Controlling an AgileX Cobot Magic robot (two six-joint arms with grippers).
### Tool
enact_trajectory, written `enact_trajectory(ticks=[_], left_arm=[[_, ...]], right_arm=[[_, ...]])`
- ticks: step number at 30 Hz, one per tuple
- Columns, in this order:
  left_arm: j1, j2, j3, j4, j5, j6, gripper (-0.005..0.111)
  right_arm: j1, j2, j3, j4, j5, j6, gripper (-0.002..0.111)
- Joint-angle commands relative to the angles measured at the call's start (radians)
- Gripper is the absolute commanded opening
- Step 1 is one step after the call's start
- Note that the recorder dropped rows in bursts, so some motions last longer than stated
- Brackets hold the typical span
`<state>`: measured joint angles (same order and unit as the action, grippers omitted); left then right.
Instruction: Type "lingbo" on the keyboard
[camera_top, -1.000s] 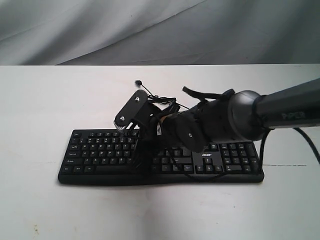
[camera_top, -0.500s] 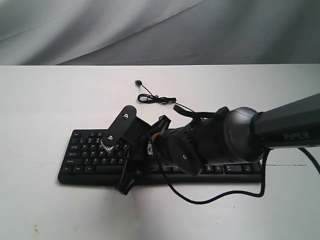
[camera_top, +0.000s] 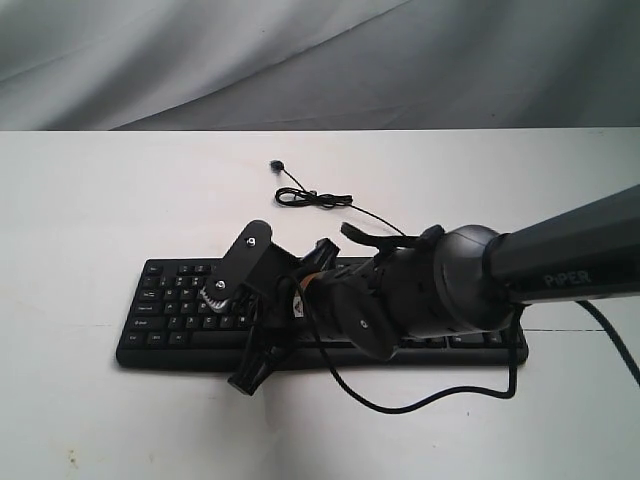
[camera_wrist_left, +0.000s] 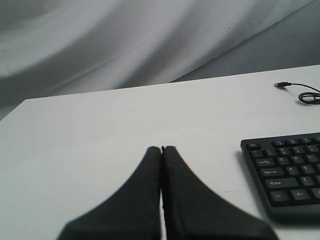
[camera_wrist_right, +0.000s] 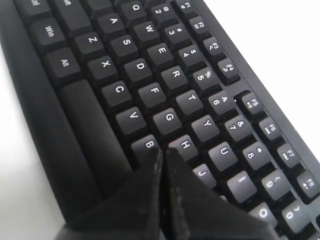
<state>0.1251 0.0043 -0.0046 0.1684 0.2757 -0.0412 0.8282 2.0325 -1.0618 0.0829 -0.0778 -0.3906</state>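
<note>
Black keyboard (camera_top: 175, 305), frame centre: right tool (camera_wrist_right: 162, 151), jaws pinched together, tip at B key (camera_wrist_right: 148, 143). Judged fifth letter; O remains. Left tool (camera_wrist_left: 161, 149) likewise pinched.

Showed a dark grey forearm tube (camera_top: 580, 235) with white "PIPER" lettering (camera_top: 567, 279), bulbous black wrist housing (camera_top: 450, 290), pale screws (camera_top: 252, 240), a looping black cable (camera_top: 400, 407), and tapered matte black fingers (camera_wrist_right: 125, 205).

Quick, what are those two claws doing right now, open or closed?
Left gripper: shut, empty.
Right gripper: shut, empty, tips by B on the keyboard.
</note>
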Motion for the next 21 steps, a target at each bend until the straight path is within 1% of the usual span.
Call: enact_trajectory(ticks=[1, 7, 21], left_arm=[[-0.007, -0.004, 0.005, -0.002, -0.010, -0.004, 0.000], [-0.007, -0.004, 0.005, -0.002, -0.010, -0.004, 0.000], [-0.007, -0.004, 0.005, -0.002, -0.010, -0.004, 0.000]], right_arm=[[0.000, 0.001, 0.001, 0.003, -0.016, 0.000, 0.000], [-0.004, 0.034, 0.001, 0.003, -0.016, 0.000, 0.000], [-0.006, 0.007, 0.001, -0.005, -0.019, -0.003, 0.000]])
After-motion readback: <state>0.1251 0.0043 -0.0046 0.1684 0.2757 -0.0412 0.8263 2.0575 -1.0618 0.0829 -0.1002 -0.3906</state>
